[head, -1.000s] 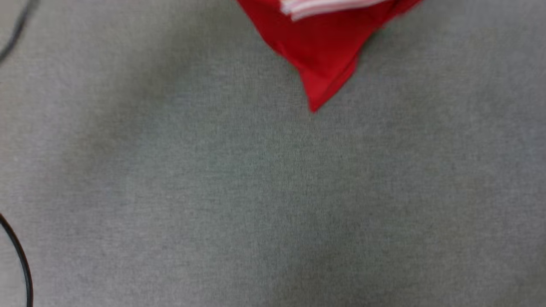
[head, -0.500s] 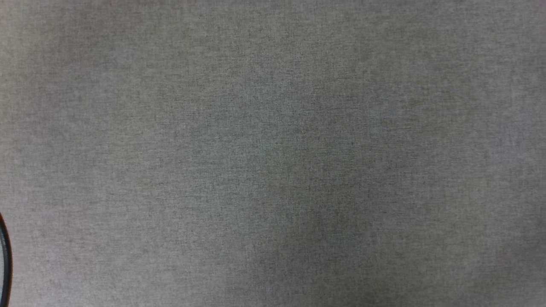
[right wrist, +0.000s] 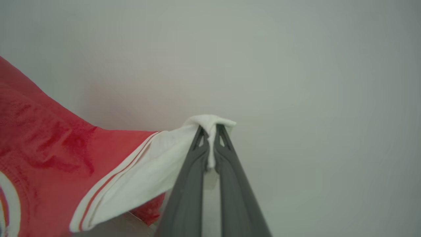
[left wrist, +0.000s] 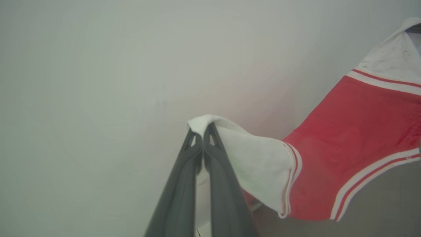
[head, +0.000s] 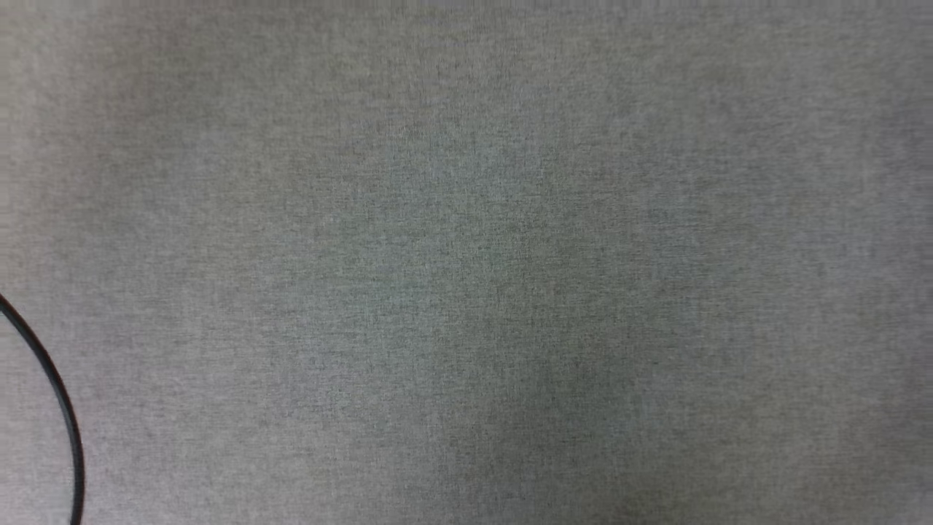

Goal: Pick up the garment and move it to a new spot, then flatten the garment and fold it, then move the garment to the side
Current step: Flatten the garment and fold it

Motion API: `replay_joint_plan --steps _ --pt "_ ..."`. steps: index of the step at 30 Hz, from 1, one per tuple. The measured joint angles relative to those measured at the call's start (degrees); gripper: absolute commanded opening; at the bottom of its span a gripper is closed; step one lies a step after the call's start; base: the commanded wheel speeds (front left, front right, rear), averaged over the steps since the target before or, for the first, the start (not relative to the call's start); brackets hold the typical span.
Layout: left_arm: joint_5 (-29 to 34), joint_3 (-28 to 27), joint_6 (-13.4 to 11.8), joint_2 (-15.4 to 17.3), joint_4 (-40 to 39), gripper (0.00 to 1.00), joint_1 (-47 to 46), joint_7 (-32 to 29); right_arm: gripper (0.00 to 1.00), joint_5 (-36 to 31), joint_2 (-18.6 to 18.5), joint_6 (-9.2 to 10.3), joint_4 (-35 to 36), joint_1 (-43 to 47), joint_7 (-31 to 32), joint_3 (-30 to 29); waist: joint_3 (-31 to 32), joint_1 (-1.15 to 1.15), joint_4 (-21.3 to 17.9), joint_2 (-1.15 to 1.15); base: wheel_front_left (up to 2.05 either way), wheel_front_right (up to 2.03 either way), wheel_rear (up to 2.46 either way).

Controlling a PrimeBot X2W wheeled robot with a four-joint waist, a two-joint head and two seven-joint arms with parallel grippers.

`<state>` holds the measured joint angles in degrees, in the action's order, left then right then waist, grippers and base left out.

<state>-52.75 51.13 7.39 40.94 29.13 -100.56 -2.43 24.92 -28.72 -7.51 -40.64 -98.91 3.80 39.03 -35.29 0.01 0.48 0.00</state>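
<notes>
Status: left gripper is pinched shut on the tip of 1 white sleeve of the garment. Fabric bunches over the fingertips and drapes off to the right of that wrist view: white sleeve, red-white striped trim, red body, then the other white sleeve up in the top-right corner. Same story on the right gripper: both fingers together, clamped on a white sleeve tip, with cloth wrapped over the tips and running left and down in its own view through striped trim into the red body. There's a white curved band at the lower-left edge there, too cropped to read. The garment hangs spread between the 2 grippers, in the air against a plain pale background. Can't tell whether its lower edge touches anything. Head view: grey woven surface, thin black cable curving through the lower-left corner.
</notes>
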Motion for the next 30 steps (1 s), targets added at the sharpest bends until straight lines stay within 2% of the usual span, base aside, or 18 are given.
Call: replay_joint_plan --steps 6,11,18,25,30 --pt "-2.72 1.90 -0.05 2.12 -0.87 0.00 12.93 5.36 0.00 4.81 1.58 0.00 -1.65 11.18 -5.47 3.60 4.34 0.00 -0.68 0.00 0.00 0.00 0.00" --pt "-4.58 3.54 -2.12 5.12 -4.11 0.00 24.43 8.29 0.00 8.92 0.83 0.00 -0.29 21.07 -8.02 7.10 8.69 -0.01 -1.18 0.00 0.00 0.00 0.00" --pt "-8.89 5.69 -9.12 11.23 -13.96 0.00 42.76 11.48 0.00 13.34 -3.03 0.00 3.99 34.87 -10.17 10.42 15.44 -0.01 -2.00 0.00 0.00 0.00 0.00" --pt "-13.82 8.28 -15.63 17.94 -23.72 0.00 58.67 13.26 0.00 17.23 -8.16 0.00 9.36 49.91 -9.80 10.96 22.15 -0.02 -2.70 0.00 0.00 0.00 0.00" --pt "-17.60 10.03 -18.13 21.28 -27.58 0.00 67.74 14.74 0.00 19.07 -10.84 0.00 13.63 61.54 -8.80 9.21 25.68 -0.03 -2.87 0.00 0.00 0.00 0.00"
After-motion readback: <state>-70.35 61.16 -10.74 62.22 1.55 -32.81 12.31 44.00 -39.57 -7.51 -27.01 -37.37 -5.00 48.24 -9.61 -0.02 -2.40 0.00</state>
